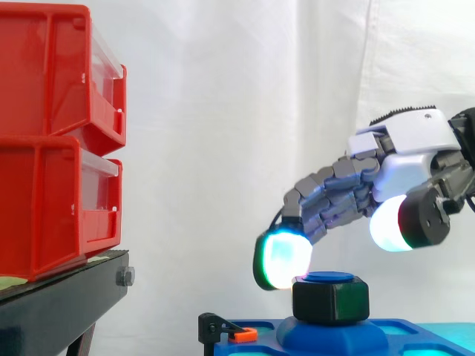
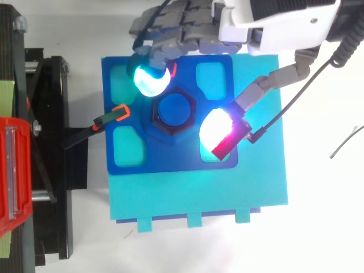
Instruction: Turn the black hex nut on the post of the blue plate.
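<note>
The black hex nut (image 1: 330, 300) (image 2: 155, 123) sits on the blue post (image 2: 175, 110) in the middle of the blue plate (image 2: 170, 160). My hand (image 1: 412, 156) (image 2: 273, 25) hovers over it, coming in from the right. Its fingers bend down to the nut's far left side, where one cyan-glowing fingertip (image 1: 282, 259) (image 2: 151, 79) is at the nut's upper corner. The white-glowing thumb pad (image 1: 390, 222) (image 2: 215, 128) hangs higher, to the right of the nut and apart from it. The hand straddles the nut and holds nothing.
The blue plate rests on a cyan base (image 2: 199, 193). A black clamp with an orange tip (image 2: 114, 116) (image 1: 237, 334) grips the plate's left edge. Two stacked red bins (image 1: 52, 133) stand on a black stand (image 1: 59, 304) to the left.
</note>
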Controlling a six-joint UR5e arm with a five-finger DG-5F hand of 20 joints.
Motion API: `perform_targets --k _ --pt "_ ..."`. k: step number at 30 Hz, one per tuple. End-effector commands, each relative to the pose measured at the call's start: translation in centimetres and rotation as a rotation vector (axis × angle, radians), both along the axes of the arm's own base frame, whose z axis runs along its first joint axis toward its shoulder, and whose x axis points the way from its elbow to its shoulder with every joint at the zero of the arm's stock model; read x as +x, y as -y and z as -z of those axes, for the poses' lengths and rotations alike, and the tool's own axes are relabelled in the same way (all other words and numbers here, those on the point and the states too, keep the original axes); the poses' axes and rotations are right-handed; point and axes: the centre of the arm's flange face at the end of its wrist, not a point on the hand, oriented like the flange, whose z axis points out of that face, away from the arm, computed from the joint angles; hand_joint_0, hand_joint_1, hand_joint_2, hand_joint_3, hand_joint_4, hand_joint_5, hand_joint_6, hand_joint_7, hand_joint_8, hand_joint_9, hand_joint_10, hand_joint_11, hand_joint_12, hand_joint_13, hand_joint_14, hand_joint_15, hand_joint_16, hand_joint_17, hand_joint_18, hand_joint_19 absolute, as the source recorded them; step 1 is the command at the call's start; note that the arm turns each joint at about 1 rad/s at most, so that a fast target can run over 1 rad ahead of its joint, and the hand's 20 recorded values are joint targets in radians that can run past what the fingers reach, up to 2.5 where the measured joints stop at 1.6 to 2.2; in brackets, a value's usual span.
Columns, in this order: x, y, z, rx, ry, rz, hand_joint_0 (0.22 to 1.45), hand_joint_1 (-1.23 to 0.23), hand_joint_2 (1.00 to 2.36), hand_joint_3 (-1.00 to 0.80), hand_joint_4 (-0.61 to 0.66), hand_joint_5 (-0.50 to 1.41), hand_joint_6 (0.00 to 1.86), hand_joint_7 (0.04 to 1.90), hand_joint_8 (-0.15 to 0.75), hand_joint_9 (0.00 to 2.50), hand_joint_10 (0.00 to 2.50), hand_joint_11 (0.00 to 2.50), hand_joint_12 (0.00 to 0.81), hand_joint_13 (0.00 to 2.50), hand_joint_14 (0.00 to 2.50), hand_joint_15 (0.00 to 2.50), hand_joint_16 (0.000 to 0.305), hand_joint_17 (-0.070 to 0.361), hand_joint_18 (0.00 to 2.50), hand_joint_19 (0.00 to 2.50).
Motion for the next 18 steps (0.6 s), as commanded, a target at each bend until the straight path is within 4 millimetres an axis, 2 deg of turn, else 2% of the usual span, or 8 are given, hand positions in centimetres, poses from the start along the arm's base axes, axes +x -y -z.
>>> perform_targets --k 1,5,9,14,18 --pt "0.7 -0.6 -0.8 0.003 0.036 0.007 0.44 -0.56 1.0 -0.5 0.28 -0.18 0.5 0.86 0.322 0.32 0.0 0.0 0.39 0.31 0.0 0.0 0.049 0.11 0.1 0.1" --pt "1.4 -1.6 -1.9 -0.001 0.062 0.003 0.44 -0.56 1.0 -0.5 0.28 -0.18 0.5 0.86 0.321 0.32 0.0 0.0 0.389 0.31 0.0 0.0 0.049 0.109 0.1 0.09" --pt "1.8 -2.4 -2.1 -0.005 0.073 0.003 0.44 -0.56 1.0 -0.5 0.28 -0.18 0.5 0.86 0.323 0.32 0.0 0.0 0.39 0.31 0.0 0.0 0.049 0.109 0.1 0.09" --pt "2.3 -4.0 -2.0 -0.019 0.082 0.027 0.44 -0.56 1.0 -0.5 0.28 -0.18 0.5 0.86 0.323 0.32 0.0 0.0 0.391 0.3 0.0 0.0 0.049 0.109 0.1 0.1" --pt "2.7 -5.4 -0.9 -0.02 0.054 0.034 0.44 -0.56 1.0 -0.5 0.28 -0.18 0.5 0.86 0.323 0.32 0.0 0.0 0.39 0.3 0.0 0.0 0.049 0.109 0.1 0.09"
